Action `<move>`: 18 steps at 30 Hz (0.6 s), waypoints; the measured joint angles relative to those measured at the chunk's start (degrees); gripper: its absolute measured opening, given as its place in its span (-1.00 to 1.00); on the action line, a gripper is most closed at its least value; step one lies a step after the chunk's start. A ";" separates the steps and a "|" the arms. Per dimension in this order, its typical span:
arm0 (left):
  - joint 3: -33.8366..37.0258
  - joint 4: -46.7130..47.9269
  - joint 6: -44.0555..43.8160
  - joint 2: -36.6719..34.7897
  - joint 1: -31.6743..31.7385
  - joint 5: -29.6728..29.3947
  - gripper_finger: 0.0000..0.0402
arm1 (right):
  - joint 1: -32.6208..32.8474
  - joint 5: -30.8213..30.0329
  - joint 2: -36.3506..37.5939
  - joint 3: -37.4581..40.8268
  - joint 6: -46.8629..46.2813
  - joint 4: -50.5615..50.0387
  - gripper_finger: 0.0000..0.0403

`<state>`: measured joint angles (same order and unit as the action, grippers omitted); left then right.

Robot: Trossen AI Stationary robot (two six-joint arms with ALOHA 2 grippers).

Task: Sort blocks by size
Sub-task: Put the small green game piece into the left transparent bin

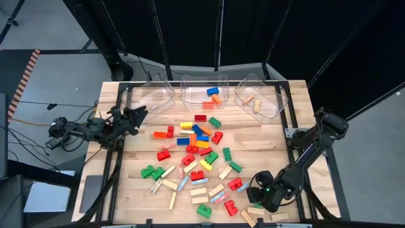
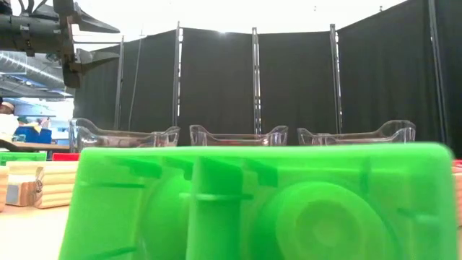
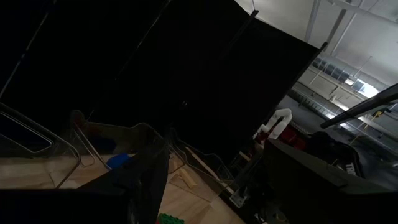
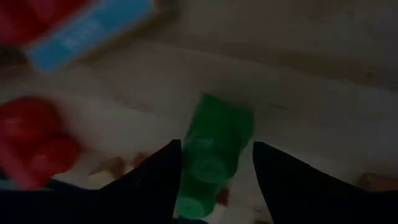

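Observation:
Many blocks lie scattered on the wooden table: red, green, blue, yellow and orange studded bricks and tan bars. My right gripper hangs low over the near right part of the table, pointing steeply down, open. In the right wrist view a small green block lies on the wood between its two fingers; no touch shows. A red block lies beside it. My left gripper waits open, raised at the table's far left.
Three clear bins stand along the far edge; the middle one holds blue and orange blocks, the right one tan bars. A green block lies right before the low camera, at the near edge. A black frame rims the table.

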<state>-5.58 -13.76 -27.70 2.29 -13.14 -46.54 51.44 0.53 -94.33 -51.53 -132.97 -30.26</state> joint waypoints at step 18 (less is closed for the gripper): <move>0.00 -0.07 -0.03 0.00 -0.01 -2.49 0.34 | -8.15 3.49 -1.71 -0.22 13.19 -15.15 -0.27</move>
<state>-5.58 -13.82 -27.73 2.29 -13.15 -49.04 43.29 4.03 -96.04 -51.75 -119.79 -45.41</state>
